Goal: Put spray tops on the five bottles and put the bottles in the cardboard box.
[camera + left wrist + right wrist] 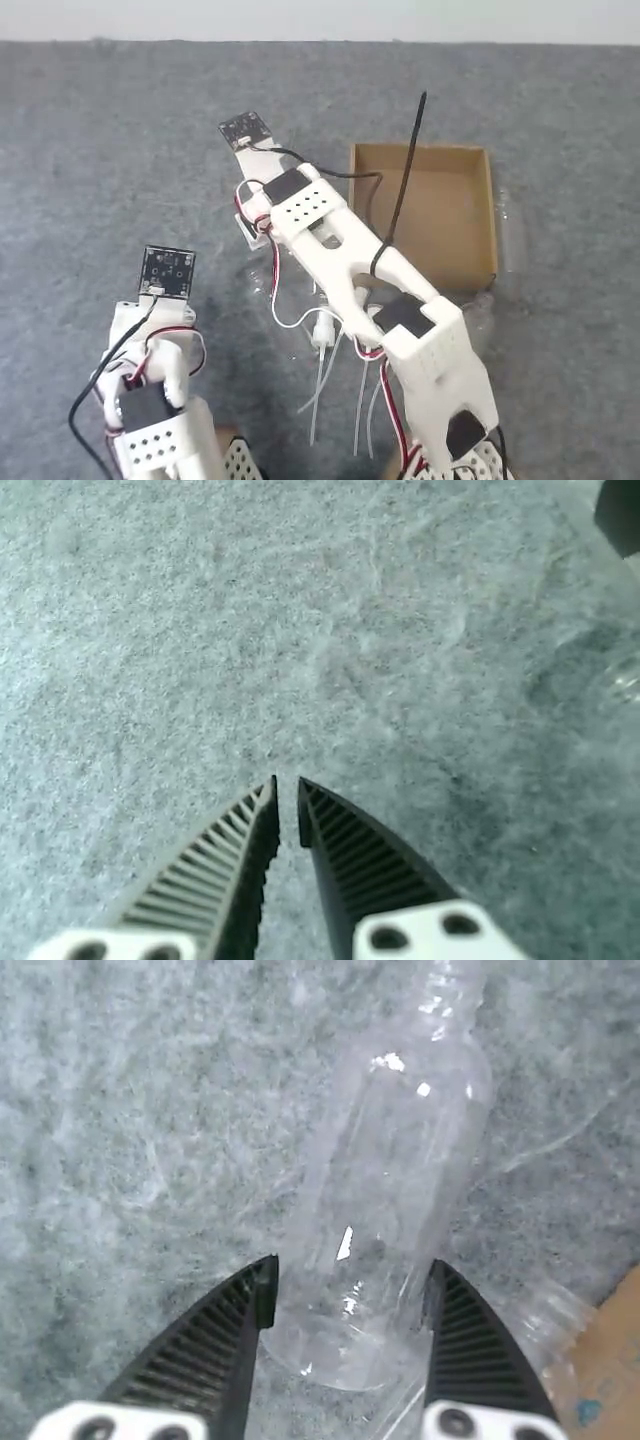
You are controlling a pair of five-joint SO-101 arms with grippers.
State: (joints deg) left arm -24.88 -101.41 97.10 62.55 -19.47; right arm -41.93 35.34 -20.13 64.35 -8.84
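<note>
Right wrist view: gripper (pixel 351 1263) astride bottle (pixel 400 1140)

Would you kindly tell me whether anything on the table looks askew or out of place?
A clear bottle lies on its side on the carpet, between the open fingers of the right gripper. A spray top lies loose beside the arm, its tube trailing across the carpet. Nothing looks spilled or broken.

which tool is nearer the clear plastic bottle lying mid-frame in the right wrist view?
Right. The right tool straddles the clear plastic bottle, jaws open on either side. The left tool is over bare grey carpet, apart from it.
</note>
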